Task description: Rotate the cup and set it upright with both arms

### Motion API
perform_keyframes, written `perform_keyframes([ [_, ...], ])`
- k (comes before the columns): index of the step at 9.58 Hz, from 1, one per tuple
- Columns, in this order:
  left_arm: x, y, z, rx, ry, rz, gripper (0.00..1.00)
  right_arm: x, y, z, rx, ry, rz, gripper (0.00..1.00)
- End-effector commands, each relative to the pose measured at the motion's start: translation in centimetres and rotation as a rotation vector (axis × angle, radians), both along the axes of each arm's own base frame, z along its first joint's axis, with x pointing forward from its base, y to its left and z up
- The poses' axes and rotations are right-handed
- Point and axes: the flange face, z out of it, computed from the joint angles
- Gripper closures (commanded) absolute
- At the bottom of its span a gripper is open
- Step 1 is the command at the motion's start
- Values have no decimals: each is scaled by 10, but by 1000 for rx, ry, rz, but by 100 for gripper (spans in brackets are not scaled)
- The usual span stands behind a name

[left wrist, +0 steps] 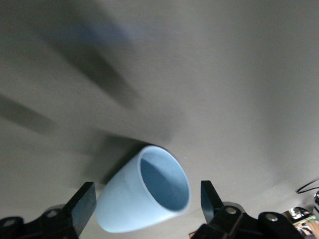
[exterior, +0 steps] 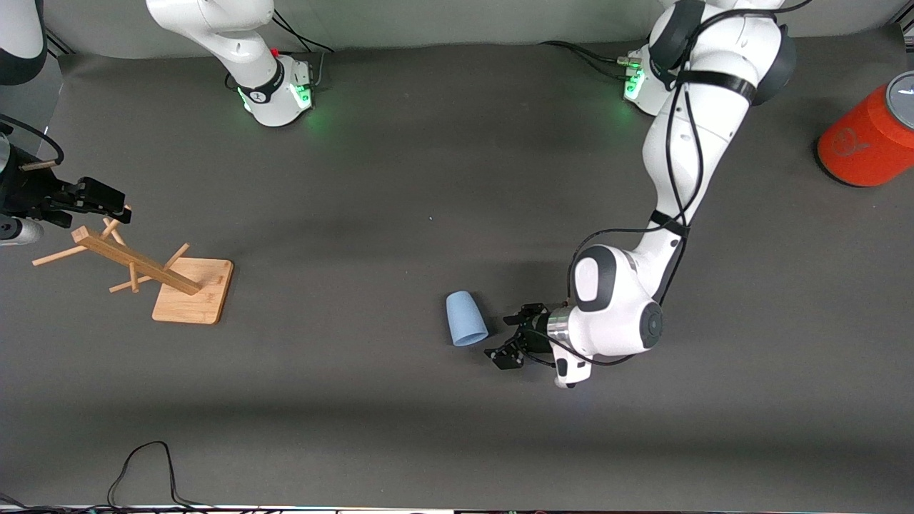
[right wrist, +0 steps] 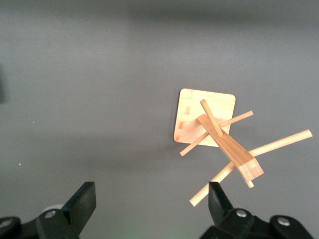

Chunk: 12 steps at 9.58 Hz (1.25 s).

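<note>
cup [exterior: 466, 318] (on its side) lies just beside open left hand [exterior: 515, 337].

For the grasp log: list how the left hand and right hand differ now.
The left hand sits low beside the cup, which lies on its side; the right hand hangs over the wooden rack, waiting. The left hand points at the cup; the right brackets nothing. Both are open.
</note>
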Motion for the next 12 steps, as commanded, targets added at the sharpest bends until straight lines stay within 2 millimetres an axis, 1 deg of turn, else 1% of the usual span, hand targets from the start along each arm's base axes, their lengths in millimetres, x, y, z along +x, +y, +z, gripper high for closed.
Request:
perform_keyframes([
  [1, -10, -25, -12, -88, 87, 27, 12, 0, -2, 2, -13, 3, 20, 0],
  [2, -12, -30, -11, -109, 110, 37, 26, 0, -2, 2, -13, 3, 20, 0],
  [3, -18, -34, -12, -117, 149, 13, 75, 0, -2, 2, -13, 3, 20, 0],
  [4, -22, -33, -10, -133, 186, -39, 100, 0, -2, 2, -13, 3, 20, 0],
  [5, -20, -27, -4, -143, 195, -69, 100, 1, -2, 2, -13, 4, 20, 0],
  [6, -17, -23, 1, -149, 151, -106, 100, 0, -2, 2, -13, 4, 20, 0],
  [7, -18, -26, 3, -147, 106, -149, 100, 0, -2, 2, -13, 4, 20, 0],
  [8, -19, -31, 12, -119, 54, -197, 100, 0, -2, 2, -13, 4, 20, 0],
  [9, -20, -41, 20, -118, 32, -219, 100, 0, -2, 2, -13, 4, 20, 0],
  [10, -25, -52, 23, -110, 12, -251, 100, 0, -2, 2, -13, 4, 20, 0],
  [11, -28, -60, 35, -63, -36, -308, 100, 0, -2, 2, -13, 4, 20, 0],
  [12, -30, -68, 60, 52, -144, -415, 100, 0, -2, 2, -13, 4, 20, 0],
])
